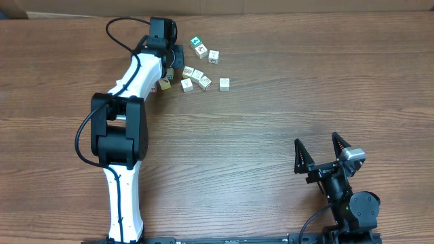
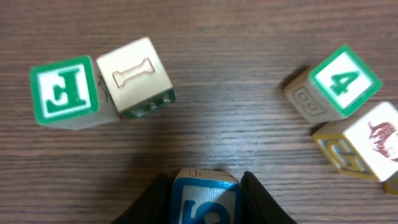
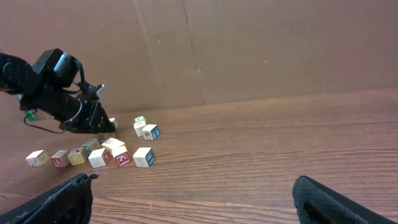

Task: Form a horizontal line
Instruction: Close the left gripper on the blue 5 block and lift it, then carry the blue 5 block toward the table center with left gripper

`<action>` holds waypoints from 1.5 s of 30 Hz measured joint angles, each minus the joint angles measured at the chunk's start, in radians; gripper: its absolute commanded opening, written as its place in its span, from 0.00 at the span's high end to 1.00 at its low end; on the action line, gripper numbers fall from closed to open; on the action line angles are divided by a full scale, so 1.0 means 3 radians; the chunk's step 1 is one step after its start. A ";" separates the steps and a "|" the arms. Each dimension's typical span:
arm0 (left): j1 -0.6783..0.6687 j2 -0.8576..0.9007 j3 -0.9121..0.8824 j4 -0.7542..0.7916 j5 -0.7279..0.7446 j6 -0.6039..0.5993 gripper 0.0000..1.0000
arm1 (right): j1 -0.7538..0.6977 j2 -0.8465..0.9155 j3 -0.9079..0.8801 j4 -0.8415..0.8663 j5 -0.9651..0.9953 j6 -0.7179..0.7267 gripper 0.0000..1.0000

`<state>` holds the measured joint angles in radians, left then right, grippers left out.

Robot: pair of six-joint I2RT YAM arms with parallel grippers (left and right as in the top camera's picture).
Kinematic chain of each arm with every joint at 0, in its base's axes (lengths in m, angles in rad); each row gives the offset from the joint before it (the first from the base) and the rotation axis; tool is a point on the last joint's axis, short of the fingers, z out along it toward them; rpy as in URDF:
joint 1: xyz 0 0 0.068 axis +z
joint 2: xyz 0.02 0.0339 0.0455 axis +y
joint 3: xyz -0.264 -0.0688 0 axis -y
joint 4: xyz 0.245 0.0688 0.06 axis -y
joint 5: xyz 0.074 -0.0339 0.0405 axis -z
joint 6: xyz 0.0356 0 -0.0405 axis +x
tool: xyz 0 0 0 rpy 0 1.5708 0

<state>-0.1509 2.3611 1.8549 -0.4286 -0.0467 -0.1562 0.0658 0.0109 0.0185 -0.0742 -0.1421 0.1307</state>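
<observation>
- Left fingers (image 2: pixel 146 202) clamp blue "5" cube (image 2: pixel 205 199), bottom centre.
- Loose cubes (image 1: pixel 198 74) lie just right of them overhead; right fingers (image 1: pixel 299 159) splayed wide, well apart, lower right.

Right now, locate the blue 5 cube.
Left wrist view, bottom centre: the blue 5 cube sits gripped in the left gripper, nearest the whitish I cube.

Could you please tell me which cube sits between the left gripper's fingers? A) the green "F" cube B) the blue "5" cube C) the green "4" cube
B: the left wrist view shows the blue "5" cube clasped on both sides by the left gripper.
</observation>
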 measured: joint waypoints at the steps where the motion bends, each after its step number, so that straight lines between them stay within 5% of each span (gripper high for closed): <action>1: 0.0000 0.0000 0.0048 -0.0045 0.0000 0.0005 0.72 | 0.0000 0.0000 0.0000 0.0000 0.0000 0.0001 0.00; 10: -0.0001 -0.0432 0.0367 -0.0619 0.0000 0.0006 0.68 | 0.0000 0.0000 0.0000 -0.0001 0.0000 0.0000 0.00; 14: -0.0001 -0.0954 0.0406 -0.0936 -0.0001 -0.0008 0.74 | 0.0001 0.0000 0.0000 -0.0001 -0.0001 0.0000 0.00; 25: -0.0104 -0.2235 0.0528 -0.2463 -0.0010 -0.0271 0.77 | 0.0000 0.0000 0.0000 0.0000 -0.0001 0.0000 0.00; 34: -0.0235 -0.2080 0.0440 -0.3657 -0.0006 -0.0399 0.81 | 0.0000 0.0000 0.0000 0.0000 0.0000 0.0000 0.00; 45: -0.0738 -0.1783 -0.0641 -0.3642 0.0053 -0.0496 0.80 | 0.0000 0.0000 0.0000 -0.0001 0.0000 0.0000 0.00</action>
<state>-0.3721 1.8263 1.6627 -1.5211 -0.0307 -0.3050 0.0658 0.0109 0.0185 -0.0746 -0.1421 0.1307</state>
